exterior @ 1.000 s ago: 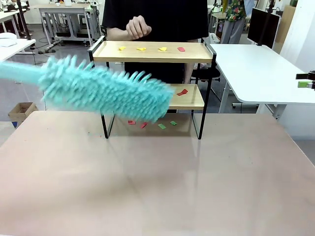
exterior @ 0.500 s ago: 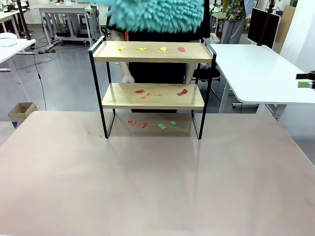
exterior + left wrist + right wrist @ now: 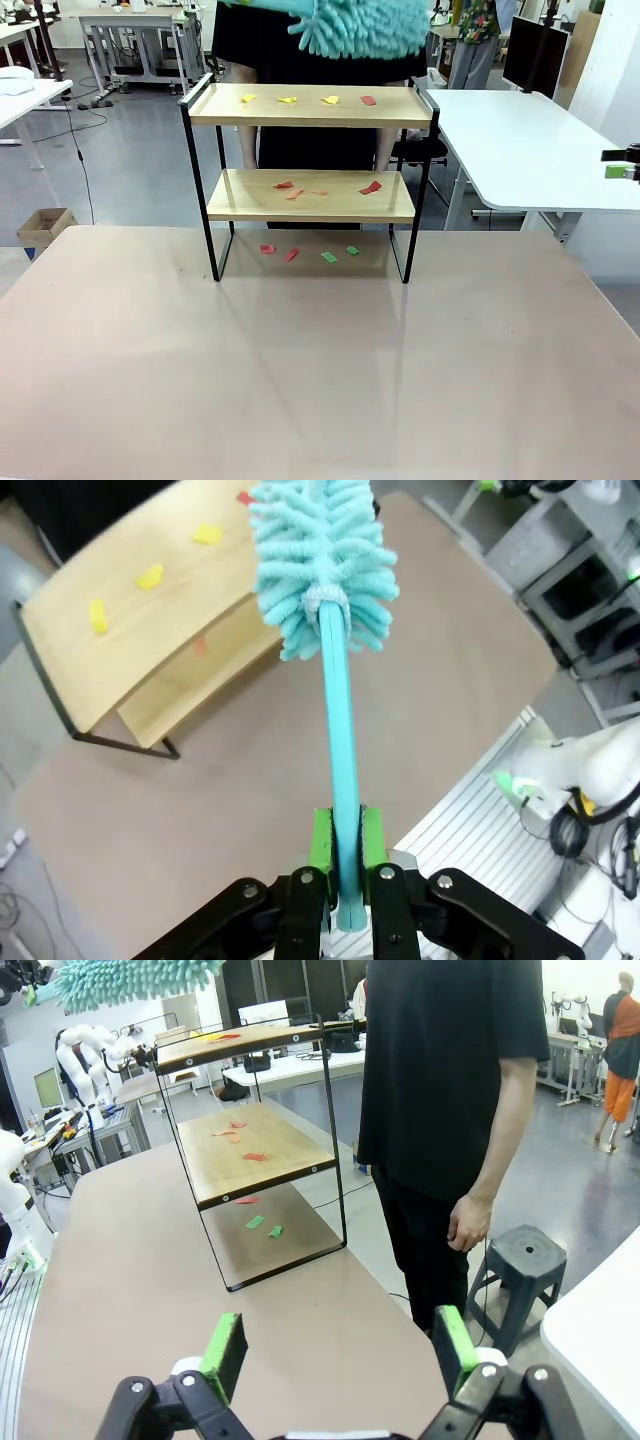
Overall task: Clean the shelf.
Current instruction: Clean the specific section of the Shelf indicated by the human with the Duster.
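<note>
**Shelf stands mid-tabletop, duster head above its top board**

Shelf [image 3: 250, 205] of two light wooden boards in a thin black metal frame stands on four legs at the far middle of the tabletop [image 3: 320, 380], just in front of a person in a black shirt [image 3: 450, 1070]. Its top board has a low black rail at each end and carries three yellow paper scraps [image 3: 288, 99] and one red scrap [image 3: 368, 100]. The lower board carries several red and orange scraps [image 3: 285, 185]. On the tabletop between the legs lie two red scraps and two green scraps [image 3: 329, 257].

A fluffy teal duster [image 3: 365, 28] hangs over the right part of the top board, apart from it. In the left wrist view, the left jaws are clamped on the duster's teal handle [image 3: 340, 740], which is squeezed between the green pads [image 3: 321, 840].

In the right wrist view, the right jaws stand wide apart with nothing between them, looking at the shelf from its side. The person's hand [image 3: 468, 1225] hangs loose near the shelf's end.
</note>
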### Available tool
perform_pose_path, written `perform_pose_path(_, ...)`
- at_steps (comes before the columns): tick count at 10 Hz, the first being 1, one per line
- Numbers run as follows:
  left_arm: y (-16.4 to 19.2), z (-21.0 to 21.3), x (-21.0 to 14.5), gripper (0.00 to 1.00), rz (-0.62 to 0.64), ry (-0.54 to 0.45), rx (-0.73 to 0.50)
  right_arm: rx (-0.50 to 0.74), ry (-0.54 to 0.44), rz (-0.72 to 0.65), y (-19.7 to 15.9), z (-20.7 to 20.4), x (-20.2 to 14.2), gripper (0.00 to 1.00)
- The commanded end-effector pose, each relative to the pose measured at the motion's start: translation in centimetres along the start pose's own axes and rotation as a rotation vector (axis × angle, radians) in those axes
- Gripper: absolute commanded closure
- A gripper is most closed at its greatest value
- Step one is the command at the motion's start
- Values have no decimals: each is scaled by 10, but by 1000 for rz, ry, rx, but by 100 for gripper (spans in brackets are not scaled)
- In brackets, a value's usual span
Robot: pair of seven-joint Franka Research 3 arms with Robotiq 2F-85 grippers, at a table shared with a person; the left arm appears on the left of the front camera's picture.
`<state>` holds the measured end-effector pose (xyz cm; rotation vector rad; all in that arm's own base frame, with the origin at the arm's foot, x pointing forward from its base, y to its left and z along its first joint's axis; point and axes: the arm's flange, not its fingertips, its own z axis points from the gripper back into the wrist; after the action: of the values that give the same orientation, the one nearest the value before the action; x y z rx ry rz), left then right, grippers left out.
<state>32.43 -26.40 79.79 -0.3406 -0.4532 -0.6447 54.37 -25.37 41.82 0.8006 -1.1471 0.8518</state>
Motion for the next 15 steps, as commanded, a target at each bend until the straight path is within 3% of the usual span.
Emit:
perform_pose_path(1,-4,20,-13,86,0,-57,2,4,3,4,2,-1,2,0)
perform_pose_path(3,-1,5,-1,86,-3,-9,-1,4,3,4,2,-1,2,0)
perform_pose_path(4,-36,-5,0,86,51,-50,68,4,3,4,2,-1,2,0)
perform_pose_path(6,-70,-29,25,86,137,-98,136,4,3,4,2,-1,2,0)
perform_pose_path(10,-108,-78,64,86,411,-200,228,4,3,4,2,-1,2,0)
perform_pose_path(12,-129,-111,82,86,476,-262,287,4,3,4,2,-1,2,0)
perform_pose_path(15,-138,-146,95,86,503,-266,299,4,3,4,2,-1,2,0)
